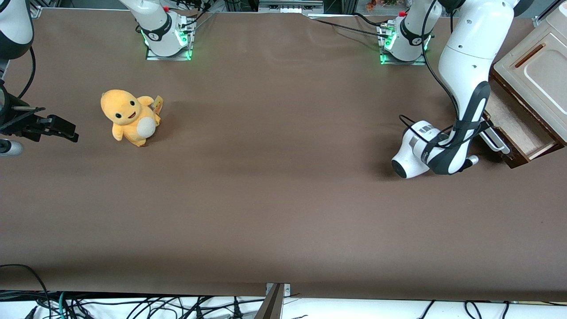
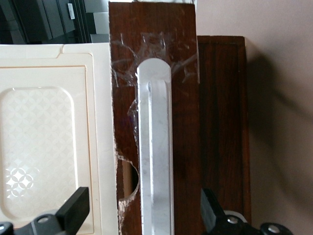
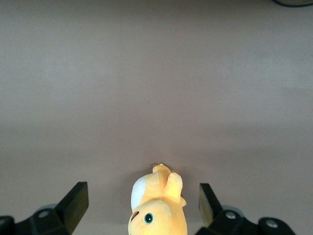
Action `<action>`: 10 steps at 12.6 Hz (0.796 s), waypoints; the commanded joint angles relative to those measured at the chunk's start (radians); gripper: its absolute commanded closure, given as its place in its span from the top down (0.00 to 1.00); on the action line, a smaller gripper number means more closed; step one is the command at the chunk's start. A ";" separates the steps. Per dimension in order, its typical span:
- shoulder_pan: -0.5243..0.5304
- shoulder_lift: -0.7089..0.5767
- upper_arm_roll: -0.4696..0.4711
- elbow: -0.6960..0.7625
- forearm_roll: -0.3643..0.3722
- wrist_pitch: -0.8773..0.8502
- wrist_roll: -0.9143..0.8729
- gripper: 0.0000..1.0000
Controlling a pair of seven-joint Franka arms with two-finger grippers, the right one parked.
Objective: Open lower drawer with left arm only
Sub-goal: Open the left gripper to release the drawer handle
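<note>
Yellow-orange plush toy with a white belly: mid-height in the front view, toward the parked arm's end, well apart from the work. No risk from it.

Worktop: flat brown matte sheet, no creases visible near the cabinet. Two green-lit arm bases stand along the frame's upper edge. Loose black cables hang off the lower edge, clear of the arm. Beyond that, the room shows only as dark racks.

Glossy white left arm with dark grey joint covers: bent low toward the working arm's end, wrist close above the worktop.

Black claw: at the drawer front, spread wide, one finger on each side of the long white bar handle, neither visibly touching it.

Shallow dark-brown wooden lower drawer: under the cream cabinet body, already part-way out, pale wood inside showing.

Risks, judged:
- A pull with the claw this wide would slide off the bar.
- A pull off the drawer's axis may jam it or drag the light cabinet across the sheet.
- The low wrist may scrape the worktop.
- Too long a pull may take the drawer right out.
</note>
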 commanded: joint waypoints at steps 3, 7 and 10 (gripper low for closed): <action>-0.012 -0.003 -0.046 0.170 -0.062 -0.013 0.208 1.00; -0.010 -0.017 -0.158 0.404 -0.255 -0.016 0.351 1.00; -0.009 -0.023 -0.229 0.555 -0.440 -0.013 0.376 1.00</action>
